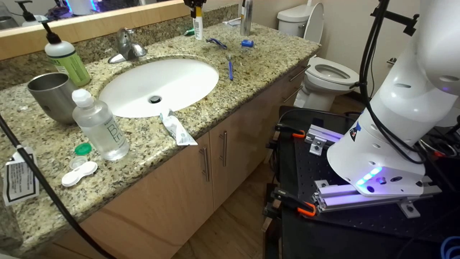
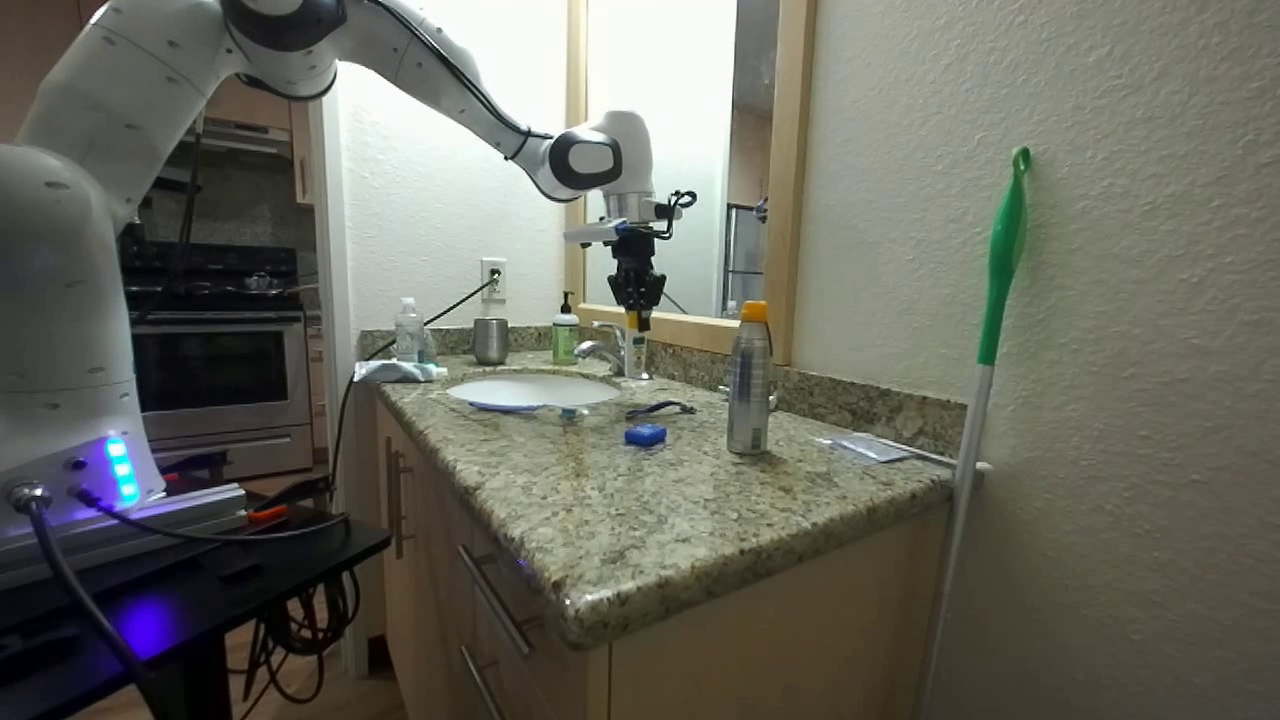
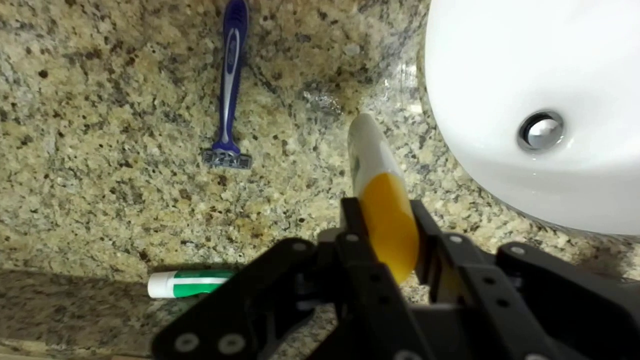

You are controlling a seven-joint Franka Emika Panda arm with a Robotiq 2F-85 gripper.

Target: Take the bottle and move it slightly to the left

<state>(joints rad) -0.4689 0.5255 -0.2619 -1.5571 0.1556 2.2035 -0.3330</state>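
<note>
The tool [image 3: 387, 207] is closed on the bottle [image 3: 372, 160] at its yellow cap [image 3: 390, 227].

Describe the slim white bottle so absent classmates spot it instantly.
Find the oval sink in the granite countertop. Beside that, the black pincer holds the slim white bottle by its yellow-orange cap. Its body is white, unlike the orange-capped silver can.

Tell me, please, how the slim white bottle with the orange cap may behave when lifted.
The slim white bottle with the orange cap may pivot, because the gripper holds it only near the top. Its tall, narrow shape suggests it could tip if released unevenly. Its sides look rounded, so it might roll if it fell.
</note>
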